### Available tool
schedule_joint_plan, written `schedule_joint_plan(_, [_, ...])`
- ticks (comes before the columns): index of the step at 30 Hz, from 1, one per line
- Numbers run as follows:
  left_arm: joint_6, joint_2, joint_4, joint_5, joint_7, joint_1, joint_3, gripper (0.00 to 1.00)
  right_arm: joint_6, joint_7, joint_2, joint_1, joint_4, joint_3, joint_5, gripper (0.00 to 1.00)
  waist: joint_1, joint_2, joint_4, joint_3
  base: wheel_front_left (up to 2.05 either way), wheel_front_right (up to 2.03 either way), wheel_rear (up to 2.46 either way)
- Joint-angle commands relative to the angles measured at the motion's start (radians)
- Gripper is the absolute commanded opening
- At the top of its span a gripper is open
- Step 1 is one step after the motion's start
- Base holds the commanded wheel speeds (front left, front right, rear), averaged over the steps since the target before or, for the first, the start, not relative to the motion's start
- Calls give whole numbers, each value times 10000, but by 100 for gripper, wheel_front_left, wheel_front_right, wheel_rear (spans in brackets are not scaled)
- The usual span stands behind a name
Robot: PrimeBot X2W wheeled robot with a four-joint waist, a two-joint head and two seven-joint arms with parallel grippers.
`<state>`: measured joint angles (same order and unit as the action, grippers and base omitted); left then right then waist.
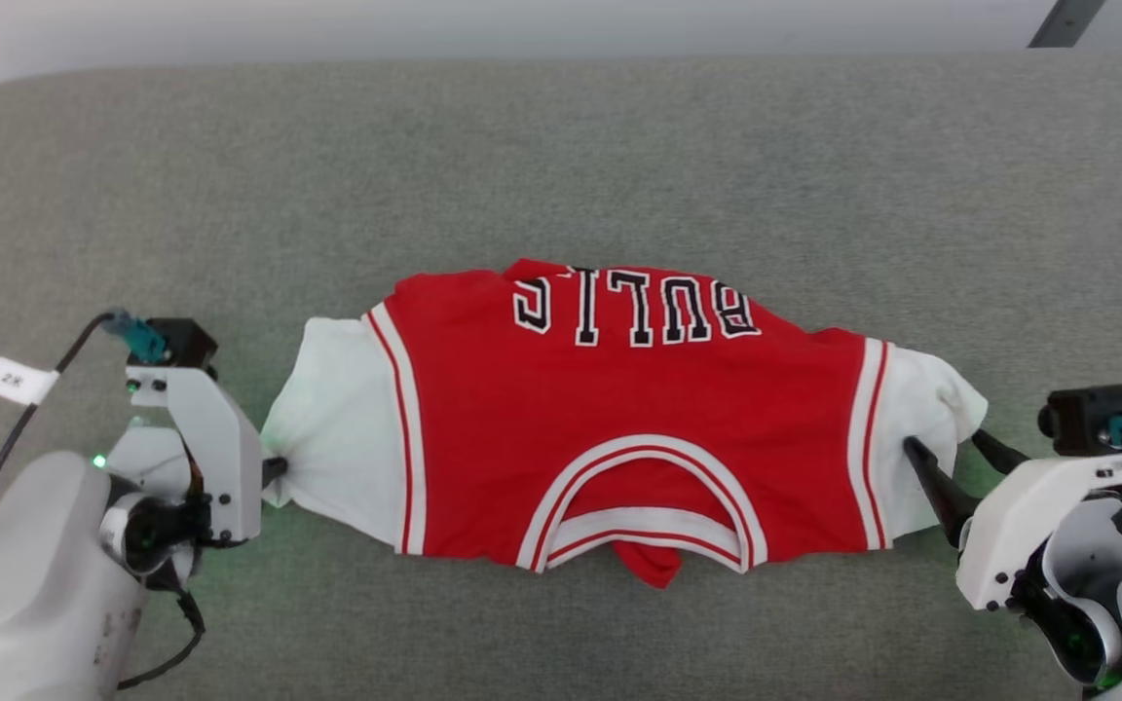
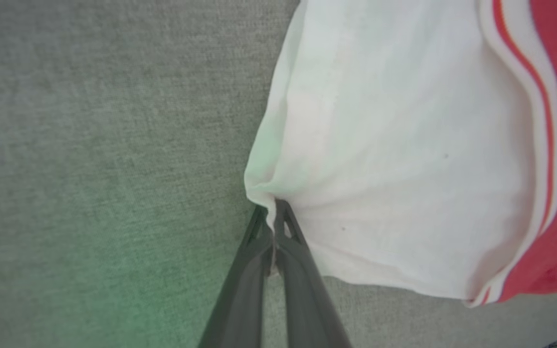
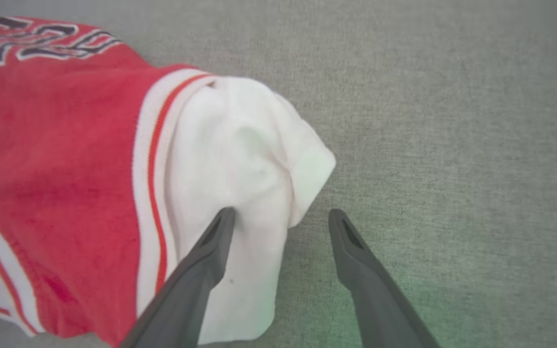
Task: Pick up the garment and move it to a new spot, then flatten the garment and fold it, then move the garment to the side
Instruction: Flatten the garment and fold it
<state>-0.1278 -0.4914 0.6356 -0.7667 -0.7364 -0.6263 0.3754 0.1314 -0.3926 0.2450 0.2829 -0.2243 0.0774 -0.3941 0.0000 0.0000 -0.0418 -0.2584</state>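
Left gripper (image 1: pixel 277 471) was clamped shut on the edge of the garment's (image 1: pixel 619 409) white sleeve (image 1: pixel 337 428). The garment lay spread on the grey counter (image 1: pixel 561 146), collar toward the robot. Right gripper (image 1: pixel 941 440) stood apart, one finger over the other sleeve (image 1: pixel 921 399), one beside it

you had the garment (image 1: pixel 619 428) lying across the surface's (image 1: pixel 561 146) middle, collar nearest you, left gripper (image 1: pixel 279 470) at its left sleeve edge, right gripper (image 1: pixel 944 440) straddling its right sleeve edge.

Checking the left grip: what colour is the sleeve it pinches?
Plain white sleeve, clearest in the left wrist view.
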Motion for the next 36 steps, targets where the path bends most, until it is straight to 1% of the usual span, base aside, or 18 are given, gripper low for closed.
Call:
schedule_joint_plan(1, [7, 263, 201, -27, 27, 191, 208, 0, -15, -110, 86, 202, -159, 108, -39, 100, 0, 0, 132, -127, 0, 0, 0])
schedule_joint_plan(2, [12, 283, 198, -34, 49, 162, 235, 0, -15, -231, 82, 288, -343, 179, -110, 100, 0, 0, 168, -157, 0, 0, 0])
schedule_joint_plan(3, [12, 300, 197, -43, 44, 131, 268, 0, -15, -318, 111, 387, -516, 266, -140, 86, 0, 0, 205, -185, 0, 0, 0])
schedule_joint_plan(4, [10, 308, 195, -33, 69, 104, 291, 0, -15, -417, 154, 498, -669, 369, -163, 38, 0, 0, 237, -213, 0, 0, 0])
schedule_joint_plan(5, [25, 315, 202, -40, 93, 93, 314, 0, -15, -527, 157, 563, -844, 453, -235, 0, 0, 0, 262, -230, 0, 0, 0])
schedule_joint_plan(8, [22, 315, 211, -102, 128, 39, 344, 0, -15, -637, 179, 712, -1142, 507, -460, 0, 0, 0, 342, -252, 0, 0, 0])
schedule_joint_plan(11, [16, 256, 73, -160, 198, -105, 328, 0, -17, -784, 217, 896, -1173, 314, -718, 0, 0, 0, 389, -211, 0, 0, 0])
schedule_joint_plan(15, [11, 77, -338, -240, 137, -436, 256, 0, -17, -1029, 361, 1161, -777, 8, -1054, 0, 0, 0, 434, -38, 0, 0, 0])
schedule_joint_plan(22, [73, -282, -1479, -285, -285, -1108, 119, 0, -15, -1505, 404, 1684, 217, -493, -1917, 0, 0, 0, 515, 528, 0, 0, 0])
schedule_joint_plan(26, [229, -423, -2149, -257, -617, -1721, 44, 0, -15, -1683, 380, 2342, 602, -673, -2197, 0, 0, 0, 567, 960, 0, 0, 0])
schedule_joint_plan(30, [308, -455, -2572, -184, -852, -2524, -8, 0, -15, -1619, 257, 3305, 728, -783, -2376, 0, 0, 0, 631, 1345, 0, 0, 0])
schedule_joint_plan(33, [345, -479, -2654, 17, -761, -3255, -41, 0, -15, -1517, 188, 4129, 631, -756, -2401, 0, 0, 0, 665, 1562, 0, 0, 0])
schedule_joint_plan(36, [342, -433, -2510, 237, -448, -4056, -106, 0, -15, -1253, 41, 4986, 405, -724, -2400, 0, 0, 0, 695, 1712, 0, 0, 0])
